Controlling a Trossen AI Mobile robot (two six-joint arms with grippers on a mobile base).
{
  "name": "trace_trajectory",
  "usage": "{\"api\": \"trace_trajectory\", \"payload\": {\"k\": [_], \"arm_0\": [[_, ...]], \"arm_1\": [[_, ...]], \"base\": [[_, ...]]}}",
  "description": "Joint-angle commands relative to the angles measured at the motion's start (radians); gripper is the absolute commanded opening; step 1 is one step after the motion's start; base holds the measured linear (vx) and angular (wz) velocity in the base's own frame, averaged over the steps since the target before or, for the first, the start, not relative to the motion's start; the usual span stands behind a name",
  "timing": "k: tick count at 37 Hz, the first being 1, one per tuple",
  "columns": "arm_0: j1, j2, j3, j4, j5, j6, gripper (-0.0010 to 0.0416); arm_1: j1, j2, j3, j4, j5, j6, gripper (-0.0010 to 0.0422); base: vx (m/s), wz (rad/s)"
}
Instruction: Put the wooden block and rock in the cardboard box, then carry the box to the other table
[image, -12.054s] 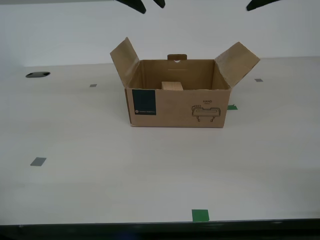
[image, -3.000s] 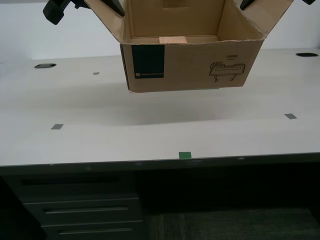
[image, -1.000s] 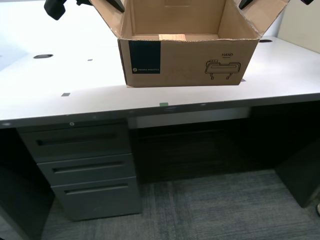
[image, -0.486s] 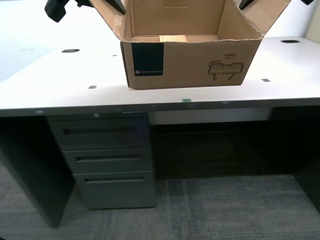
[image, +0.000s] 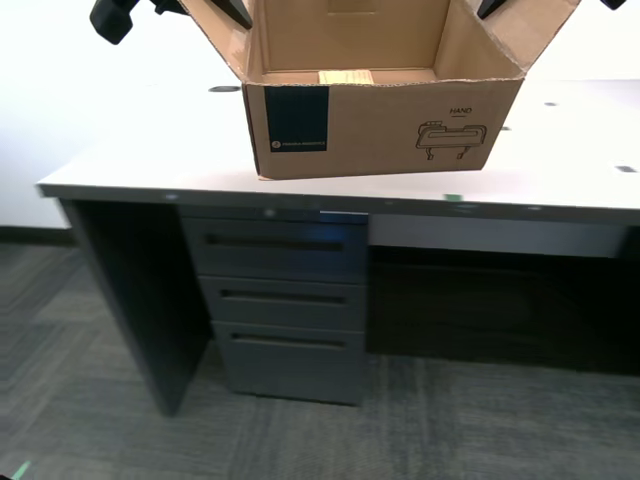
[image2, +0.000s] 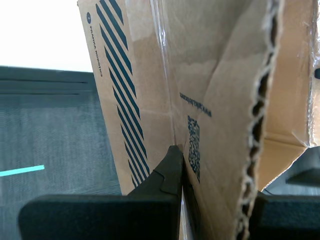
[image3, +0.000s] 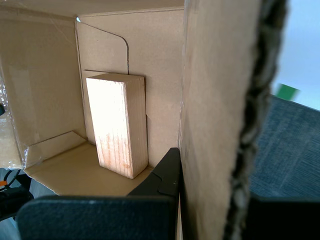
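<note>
Cardboard box (image: 380, 130): brown corrugated, open-topped, side flaps splayed outward; dark navy label and a line drawing on its front; held up high in the exterior view, in front of a desk.
My first gripper (image3: 215, 200): jaws closed on a wall of the cardboard box, one black finger (image3: 162, 180) pressed against the inner face, the corrugated edge running between the jaws.
My second gripper (image2: 217, 200): jaws clamped on a cardboard panel; one black finger (image2: 167, 172) lies on the face printed with navy stripes and a square code.
Wooden block (image3: 116, 125): pale tan, brick-like, inside the cardboard box, near the front wall; only its top shows over the front wall in the exterior view.
Rock: not visible in any view.
Desk (image: 120, 165): smooth whitish top with a dark oval hole (image: 224, 89) and small green tape marks.
Drawer unit (image: 285, 305): dark grey, three drawers, under the desk.
Floor (image: 90, 420): grey carpet.
</note>
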Motion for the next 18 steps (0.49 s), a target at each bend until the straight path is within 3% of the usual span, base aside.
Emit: {"api": "trace_trajectory", "payload": {"k": [1,6,13,18], "arm_0": [[0.002,-0.001,0.001,0.002,-0.008,0.013,-0.0001],[0.003,-0.001,0.001,0.003,-0.008,0.049,-0.0001],[0.014,-0.001,0.001,-0.003,-0.008,0.100,-0.0001],[0.023,-0.001,0.001,-0.003,-0.008,0.101,-0.0001]], "arm_1": [[-0.001,-0.001,0.002,0.024,0.012,0.021,-0.0001],[-0.001,-0.001,0.002,0.061,0.075,0.058,-0.0001],[-0.001,-0.001,0.002,0.061,0.093,0.102,-0.0001],[-0.001,-0.001,0.002,0.060,0.110,0.128,-0.0001]], "base": [[-0.007,0.471],[0.000,0.490],[0.005,0.499],[0.010,0.493]]}}
